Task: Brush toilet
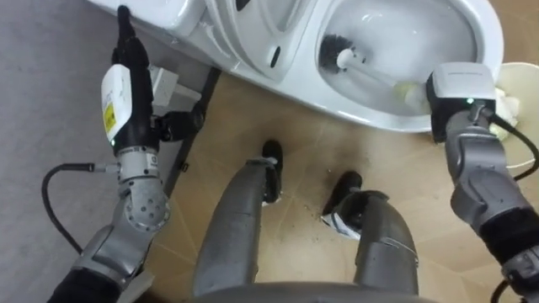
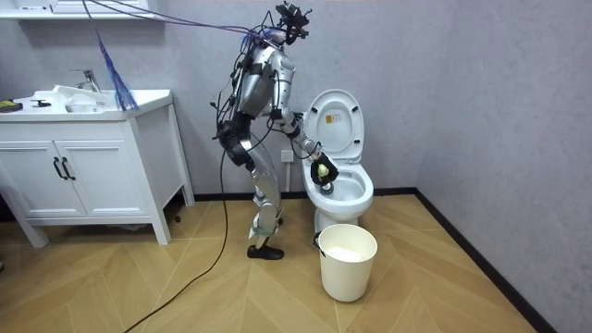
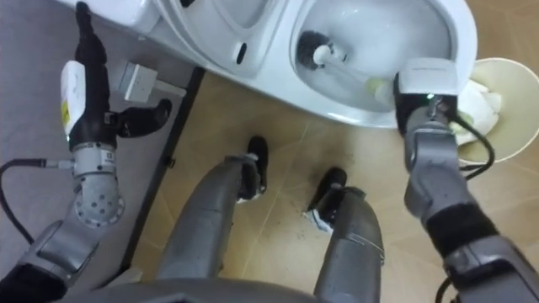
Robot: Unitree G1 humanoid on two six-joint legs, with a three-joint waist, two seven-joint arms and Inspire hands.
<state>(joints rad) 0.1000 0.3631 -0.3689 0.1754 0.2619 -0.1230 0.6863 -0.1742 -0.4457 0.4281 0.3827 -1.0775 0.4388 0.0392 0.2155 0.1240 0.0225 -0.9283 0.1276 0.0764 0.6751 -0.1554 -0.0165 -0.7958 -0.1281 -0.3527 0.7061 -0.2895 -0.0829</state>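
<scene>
Scrubbing (judged): mid-step, w/ bristles down inside bowl; no sign of finish yet.
Left eye view, toilet brush (image 1: 337,52): sits w/ dark head low in toilet bowl (image 1: 476,42), at hinge end, w/ white handle slanting up to near rim.
Left eye view, R hand (image 1: 459,88): clenched on brush handle at bowl's near rim, back of hand up; grasp judged from handle running straight into it, w/ fingers mostly hidden.
Left eye view, L hand (image 1: 130,71): released, straight-fingered, thumb out; held up beside toilet's outer wall, holding nothing, idle.
Left eye view, bucket (image 1: 520,71): just past R hand, off bowl's front edge.
Right eye view: same layout; shows white stuff (image 3: 480,97) in bucket, can't tell what.
Room view: stands at toilet's side, bent fwd over bowl, w/ lid (image 2: 335,120) raised; bucket on floor before bowl's front edge.
Doing it well: keep head pressed on porcelain, sweep all round under rim, esp. front end not yet reached; keep handle clear of rim; avoid flicking, drip before lifting out.
</scene>
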